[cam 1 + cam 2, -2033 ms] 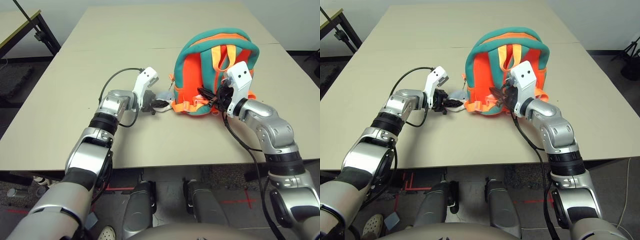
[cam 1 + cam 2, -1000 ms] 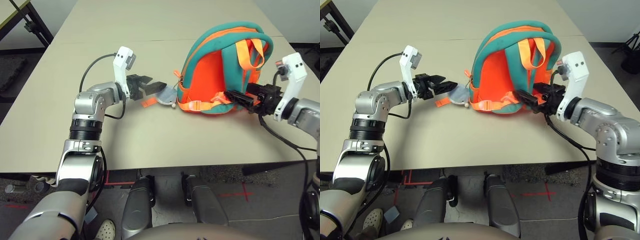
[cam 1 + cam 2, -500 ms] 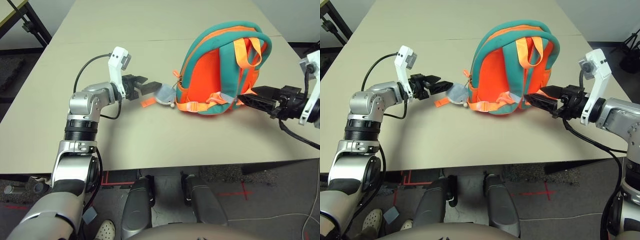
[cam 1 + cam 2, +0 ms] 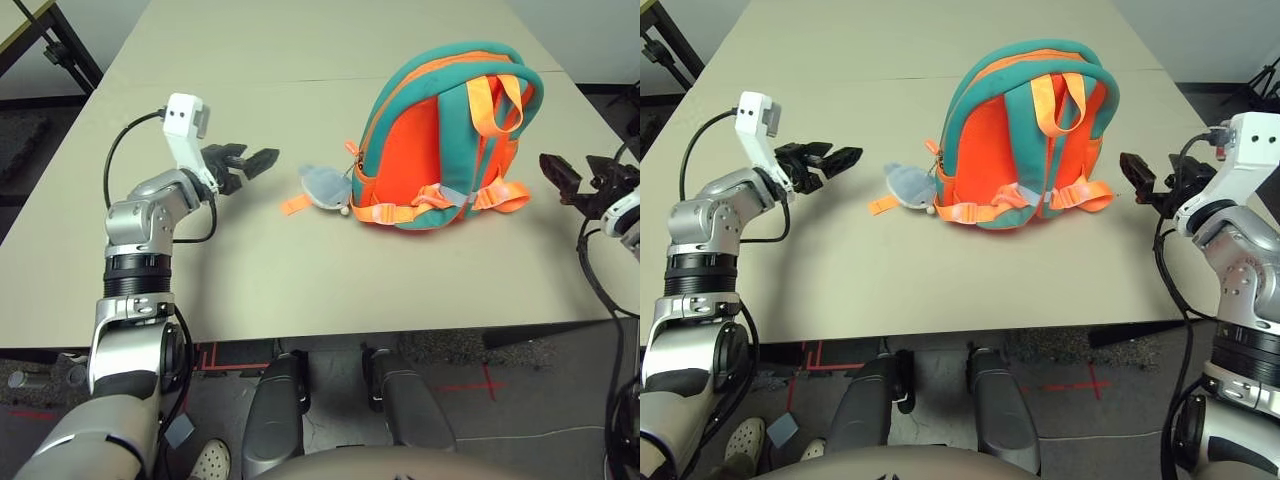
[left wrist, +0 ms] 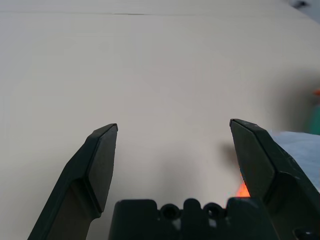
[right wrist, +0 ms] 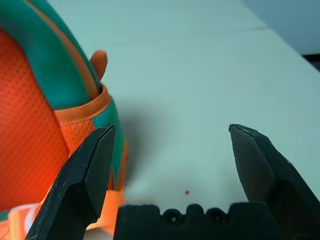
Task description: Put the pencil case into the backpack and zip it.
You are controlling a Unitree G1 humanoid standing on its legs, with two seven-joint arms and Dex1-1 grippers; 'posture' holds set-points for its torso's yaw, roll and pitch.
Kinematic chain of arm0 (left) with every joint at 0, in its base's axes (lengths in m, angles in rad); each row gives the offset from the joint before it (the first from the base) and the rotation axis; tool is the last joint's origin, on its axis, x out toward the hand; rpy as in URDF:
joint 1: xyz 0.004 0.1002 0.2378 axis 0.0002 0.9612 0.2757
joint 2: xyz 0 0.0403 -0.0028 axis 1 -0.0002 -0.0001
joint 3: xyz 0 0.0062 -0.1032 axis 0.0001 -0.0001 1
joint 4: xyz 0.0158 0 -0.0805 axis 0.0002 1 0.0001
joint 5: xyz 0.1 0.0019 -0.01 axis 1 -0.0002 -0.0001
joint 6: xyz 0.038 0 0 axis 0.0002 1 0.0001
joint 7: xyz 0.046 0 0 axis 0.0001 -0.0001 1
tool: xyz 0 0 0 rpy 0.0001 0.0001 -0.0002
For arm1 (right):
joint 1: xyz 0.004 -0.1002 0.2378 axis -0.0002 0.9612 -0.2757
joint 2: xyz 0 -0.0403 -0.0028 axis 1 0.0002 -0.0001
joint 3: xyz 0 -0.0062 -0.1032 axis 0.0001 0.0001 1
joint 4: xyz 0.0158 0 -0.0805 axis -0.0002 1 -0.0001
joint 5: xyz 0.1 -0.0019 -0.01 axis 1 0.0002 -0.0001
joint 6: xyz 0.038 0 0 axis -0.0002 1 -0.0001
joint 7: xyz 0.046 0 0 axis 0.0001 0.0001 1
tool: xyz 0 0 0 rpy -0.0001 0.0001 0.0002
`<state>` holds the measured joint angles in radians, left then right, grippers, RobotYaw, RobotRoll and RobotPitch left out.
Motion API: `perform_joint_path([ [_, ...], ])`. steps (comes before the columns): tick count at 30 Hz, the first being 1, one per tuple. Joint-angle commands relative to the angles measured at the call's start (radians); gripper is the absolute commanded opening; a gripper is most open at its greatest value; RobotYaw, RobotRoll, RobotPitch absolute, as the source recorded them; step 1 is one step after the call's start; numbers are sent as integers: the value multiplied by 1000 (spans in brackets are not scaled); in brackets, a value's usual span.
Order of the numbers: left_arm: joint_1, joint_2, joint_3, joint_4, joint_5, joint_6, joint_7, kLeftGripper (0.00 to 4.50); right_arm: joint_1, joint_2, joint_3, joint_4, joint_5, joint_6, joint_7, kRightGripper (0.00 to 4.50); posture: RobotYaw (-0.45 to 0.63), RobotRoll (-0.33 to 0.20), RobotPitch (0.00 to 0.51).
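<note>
Table (image 4: 300, 290) carries backpack (image 4: 440, 150), upright, centre. Plush charm (image 4: 325, 183) just beside backpack's left. Left gripper (image 4: 248, 165) wide, empty, left of backpack; right gripper (image 4: 1140, 180) wide, empty, right of it. Pencil case unseen, likely inside. Next: check zip is shut

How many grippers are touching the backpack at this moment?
0. The left gripper is open over bare table on the robot's left of the backpack, beyond its plush charm. The right gripper is open, apart on its right.
</note>
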<state>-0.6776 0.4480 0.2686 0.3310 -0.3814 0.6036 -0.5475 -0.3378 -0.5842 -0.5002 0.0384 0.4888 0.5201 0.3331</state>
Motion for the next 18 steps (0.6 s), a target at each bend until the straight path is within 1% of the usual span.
perform_joint_path([
  [1,40,0,35,9,12,-49,57,4500,25,25,-34,50,-23,-102,-10,4489,-113,0,187],
  [7,98,7,102,34,29,-166,165,4500,50,63,-36,116,-45,-247,0,4489,-93,0,188],
  [10,118,8,124,40,35,-197,203,4500,46,69,-34,140,-46,-284,2,4489,-83,0,192],
  [14,167,14,123,42,79,-311,237,4500,44,72,-28,164,-50,-329,7,4489,-68,0,199],
  [18,199,5,158,67,78,-371,291,4500,44,75,-23,190,-53,-367,15,4489,-61,0,206],
])
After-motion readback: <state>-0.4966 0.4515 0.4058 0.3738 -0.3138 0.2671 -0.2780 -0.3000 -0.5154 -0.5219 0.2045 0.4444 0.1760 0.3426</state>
